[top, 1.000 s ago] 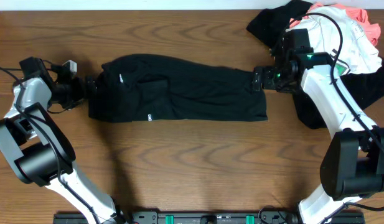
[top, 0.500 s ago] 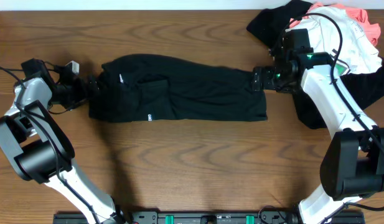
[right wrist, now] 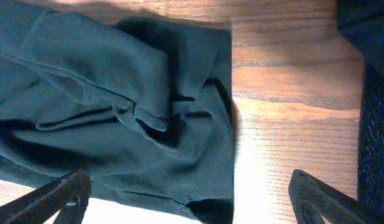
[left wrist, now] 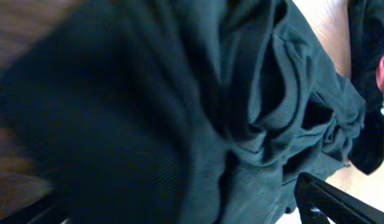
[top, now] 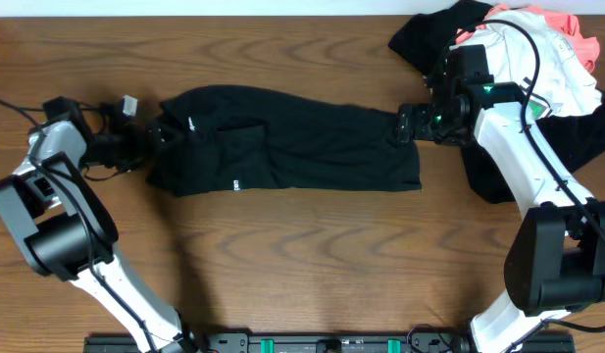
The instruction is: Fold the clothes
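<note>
Watching from the table's edge. Black garment (top: 292, 147) lies stretched lengthwise across the middle of the wooden table (top: 302, 265), flat for most of its length, with soft creases near its centre. A small white mark (top: 235, 183) shows near its lower edge.

Left gripper (top: 157, 135) sits at the garment's left end, right against the cloth. Left wrist view: bunched black folds (left wrist: 241, 93) fill nearly the whole picture, much of it blurred. One dark finger (left wrist: 332, 199) shows at lower right, far out to the side, so the jaws read as spread with cloth heaped between them, not clenched.

Right gripper (top: 407, 126) is over the garment's right end. Right wrist view: both fingers (right wrist: 70, 193) stand wide apart at the bottom corners, released, nothing held. Between and beyond them lies the garment's end (right wrist: 117, 93), its edge folded back on itself in a small ridge, with bare wood to the right of the hem. I cannot tell whether the fingertips touch the fabric.

Heap of other clothes (top: 537, 49) sits at the table's far right corner: a white piece (top: 557, 69) on top, something coral-pink (top: 569, 22) at the back, black cloth (top: 434, 37) spilling leftward. More dark cloth (top: 577, 147) lies under the right arm, apart from the spread garment, and shows along the right margin of the right wrist view (right wrist: 375, 124).
</note>
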{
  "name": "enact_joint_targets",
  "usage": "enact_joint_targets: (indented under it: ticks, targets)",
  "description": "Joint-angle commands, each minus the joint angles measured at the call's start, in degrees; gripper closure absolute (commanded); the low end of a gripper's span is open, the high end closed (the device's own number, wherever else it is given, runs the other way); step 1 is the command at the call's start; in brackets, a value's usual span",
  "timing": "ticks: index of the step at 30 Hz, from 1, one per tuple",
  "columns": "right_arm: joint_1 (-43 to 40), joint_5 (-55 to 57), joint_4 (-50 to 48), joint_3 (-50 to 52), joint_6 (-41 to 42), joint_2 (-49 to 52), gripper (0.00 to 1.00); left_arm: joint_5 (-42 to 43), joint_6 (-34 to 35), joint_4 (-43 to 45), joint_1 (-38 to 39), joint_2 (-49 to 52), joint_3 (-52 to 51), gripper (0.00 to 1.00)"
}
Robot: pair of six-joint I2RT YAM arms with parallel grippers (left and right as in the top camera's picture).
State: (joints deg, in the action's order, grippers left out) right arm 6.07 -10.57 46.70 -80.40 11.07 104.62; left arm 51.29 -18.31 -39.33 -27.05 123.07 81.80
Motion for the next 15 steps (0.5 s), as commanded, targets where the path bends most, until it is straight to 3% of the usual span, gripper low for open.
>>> enact_joint_targets:
  ticks: [1, 15]
  targets:
    - [0.0, -0.42, -0.26, 0.26, -0.85, 0.39, 0.01, -0.85, -1.2, -0.37, 3.28, 2.54, -0.96, 0.0]
    - [0.02, -0.48, -0.44, 0.26, -0.85, 0.39, 0.01, -5.92, -1.11, 2.29, 9.57, 2.62, -0.96, 0.02]
